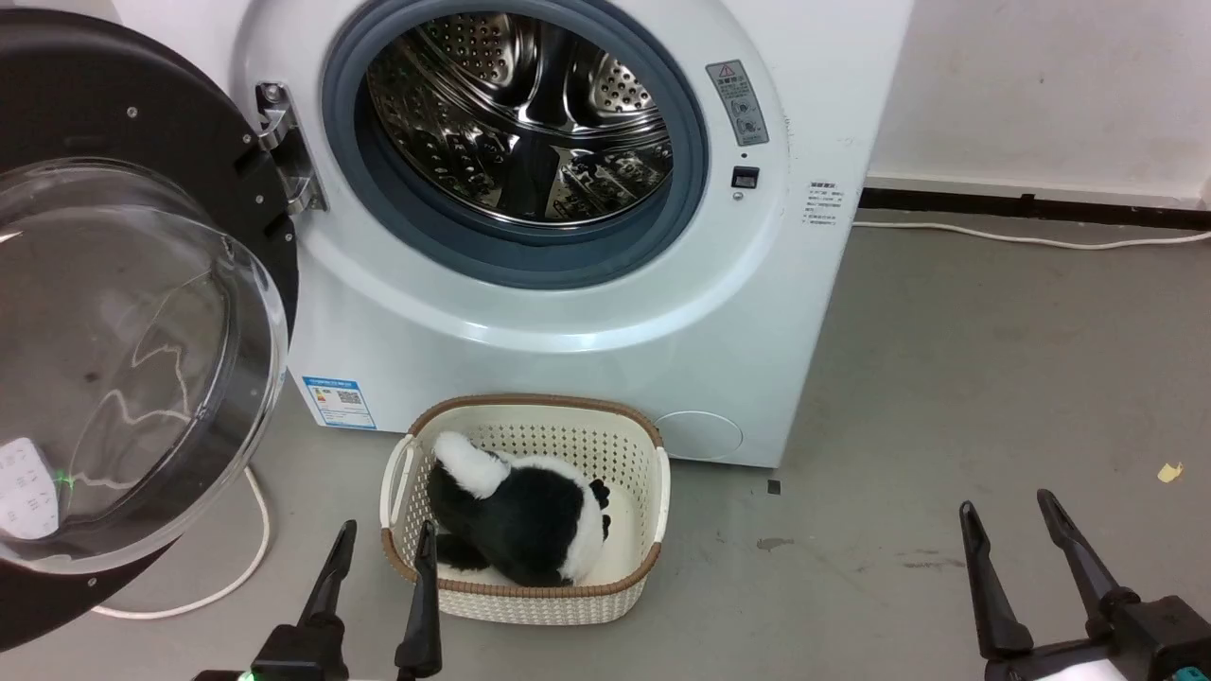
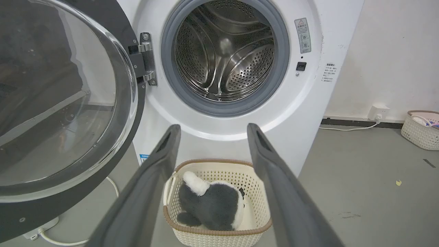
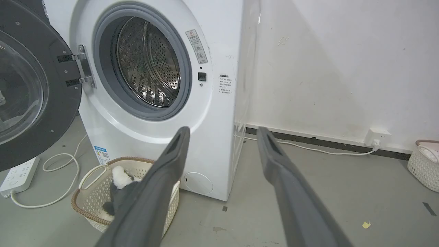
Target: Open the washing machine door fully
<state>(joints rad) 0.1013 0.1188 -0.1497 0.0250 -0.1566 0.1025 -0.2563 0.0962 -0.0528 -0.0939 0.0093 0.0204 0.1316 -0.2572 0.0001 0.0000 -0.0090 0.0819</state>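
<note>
The floor (image 1: pixel 946 378) is plain grey concrete, a bit stained. The white washing machine (image 1: pixel 530 369) sits on it against the far wall, and a cream plastic basket (image 1: pixel 530 601) with a brown rim stands just in front of it, on the near side. Left of that, a white cable (image 1: pixel 255 530) loops across to a white power strip (image 3: pixel 19 175). Way off right by the wall there's a second basket (image 3: pixel 423 168), and nearer, a tiny yellow scrap (image 1: pixel 1170 471).

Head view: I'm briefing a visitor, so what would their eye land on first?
The washing machine door, swung wide at the left, its glass bulging toward the camera. Right of it, the washing machine shows its bare steel drum. In front, a white basket holds a black-and-white plush toy.
</note>
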